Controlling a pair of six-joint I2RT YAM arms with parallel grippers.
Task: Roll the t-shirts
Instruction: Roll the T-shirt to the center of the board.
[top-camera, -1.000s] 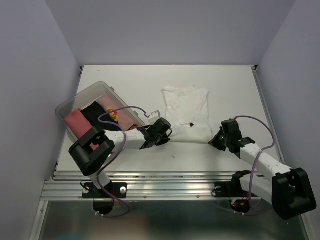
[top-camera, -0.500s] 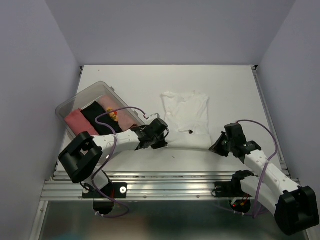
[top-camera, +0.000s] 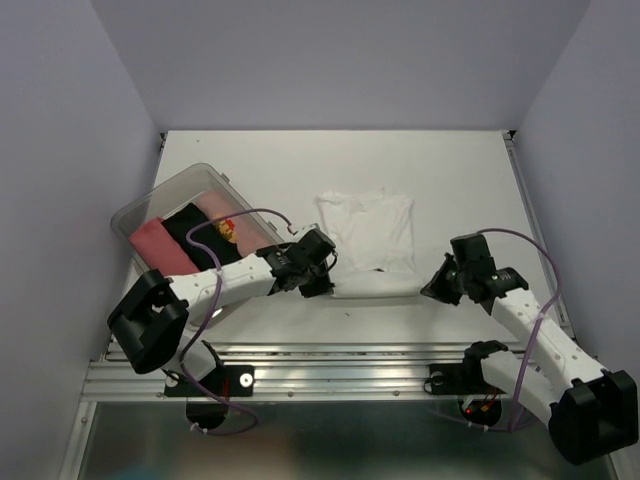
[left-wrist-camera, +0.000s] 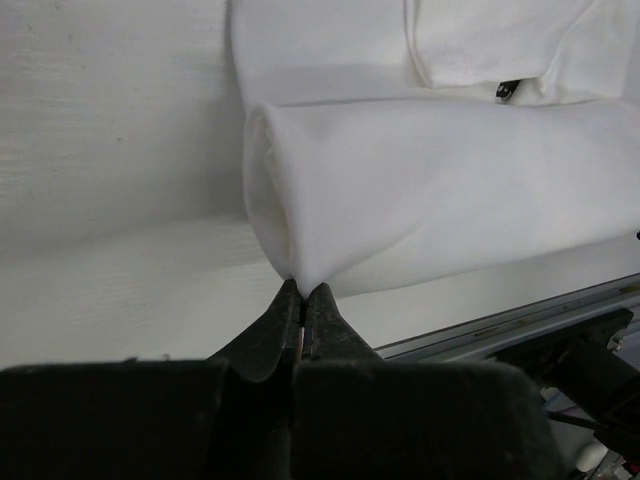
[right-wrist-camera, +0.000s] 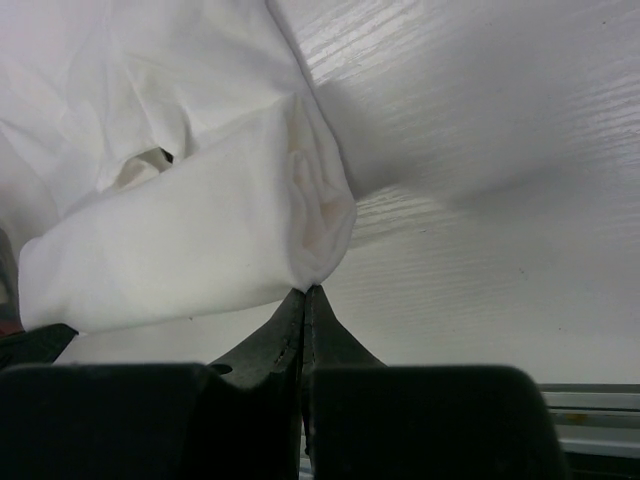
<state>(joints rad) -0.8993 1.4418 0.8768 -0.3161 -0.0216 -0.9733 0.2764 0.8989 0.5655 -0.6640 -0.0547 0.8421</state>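
Here we are at the near hem of the white t-shirt (top-camera: 368, 225), middle of the counter (top-camera: 470, 180): it's curled into 1 fat roll, the rest lying flat beyond. The left hand (left-wrist-camera: 301, 292) is clamped on the roll's left end, and the right hand (right-wrist-camera: 305, 292) pinches its right end. Off left, a pink shirt (top-camera: 152, 245) and a black shirt (top-camera: 190, 232) sit in the clear tub (top-camera: 160, 195).

Clear rectangular plastic tub (top-camera: 165, 188) sits at the left of the white wood-grain tabletop (top-camera: 290, 160), set at an angle to the table's edges. Ribbed aluminium rail (top-camera: 340, 372) runs along the near edge. Plain pale-lilac walls (top-camera: 340, 60) stand on the far, left and right sides.
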